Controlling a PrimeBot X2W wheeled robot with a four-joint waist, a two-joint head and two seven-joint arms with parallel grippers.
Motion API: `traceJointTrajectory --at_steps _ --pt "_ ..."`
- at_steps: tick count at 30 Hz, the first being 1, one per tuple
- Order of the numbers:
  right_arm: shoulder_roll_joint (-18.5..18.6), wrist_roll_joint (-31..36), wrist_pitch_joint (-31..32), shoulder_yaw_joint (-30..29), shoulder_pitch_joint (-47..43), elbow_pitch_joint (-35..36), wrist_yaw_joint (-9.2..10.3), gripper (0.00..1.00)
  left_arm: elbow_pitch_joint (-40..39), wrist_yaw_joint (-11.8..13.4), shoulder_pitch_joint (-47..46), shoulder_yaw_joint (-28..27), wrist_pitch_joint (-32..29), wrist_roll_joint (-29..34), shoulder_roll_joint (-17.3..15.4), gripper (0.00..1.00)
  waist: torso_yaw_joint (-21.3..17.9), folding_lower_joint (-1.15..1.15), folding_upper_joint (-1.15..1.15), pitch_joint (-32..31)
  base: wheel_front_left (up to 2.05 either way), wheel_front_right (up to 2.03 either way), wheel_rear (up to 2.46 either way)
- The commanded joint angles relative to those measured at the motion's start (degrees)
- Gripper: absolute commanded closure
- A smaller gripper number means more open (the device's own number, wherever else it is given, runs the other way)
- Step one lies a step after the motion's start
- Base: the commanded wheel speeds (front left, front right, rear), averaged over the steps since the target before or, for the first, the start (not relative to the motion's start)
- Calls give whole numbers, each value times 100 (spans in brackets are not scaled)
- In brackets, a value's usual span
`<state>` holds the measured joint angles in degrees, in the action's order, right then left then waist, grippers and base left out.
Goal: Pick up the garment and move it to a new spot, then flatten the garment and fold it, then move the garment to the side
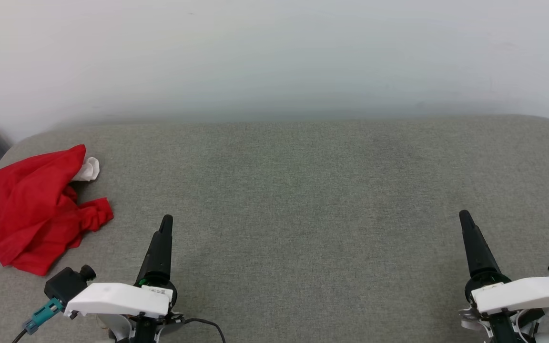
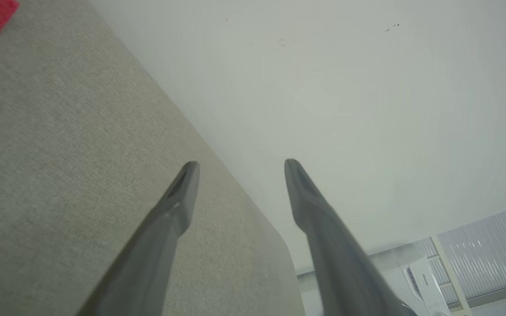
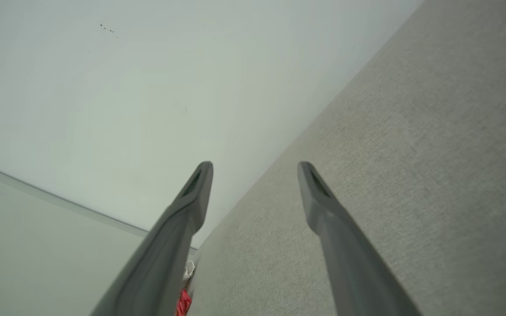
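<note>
Crumpled red garment (image 1: 31, 209) on grey fabric tabletop (image 1: 303, 190), near and left of wide-spread left hand (image 2: 240, 166); right hand (image 3: 255, 166) wide, empty

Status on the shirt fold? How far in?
Done: nothing that shows. The garment lies crumpled and unfolded at the left edge of the grey surface.
In hand: nothing. The left gripper and right gripper are open, empty and apart from it.
Left: pick it up, move it, flatten it, fold it, set it aside.

A grey fabric surface (image 1: 303, 190) runs up against a plain white wall (image 1: 274, 57).
</note>
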<state>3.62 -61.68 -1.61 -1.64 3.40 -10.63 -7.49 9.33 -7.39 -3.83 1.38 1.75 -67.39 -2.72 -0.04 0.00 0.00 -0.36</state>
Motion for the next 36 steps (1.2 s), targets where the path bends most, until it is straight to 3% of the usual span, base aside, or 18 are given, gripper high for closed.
traceJointTrajectory --at_steps 1,14,36 --pt "49 267 -67 18 14 116 0 0 -93 -12 -47 26 50 249 -14 0 0 0 0 -3 0 0 0" --pt "72 1939 -325 47 -52 -17 0 0 -98 82 0 181 310 1781 -15 0 5 0 0 -47 0 0 0" --pt "61 3667 -622 171 107 -292 0 0 -47 419 76 436 678 3680 -18 0 52 0 0 -119 0 0 0"
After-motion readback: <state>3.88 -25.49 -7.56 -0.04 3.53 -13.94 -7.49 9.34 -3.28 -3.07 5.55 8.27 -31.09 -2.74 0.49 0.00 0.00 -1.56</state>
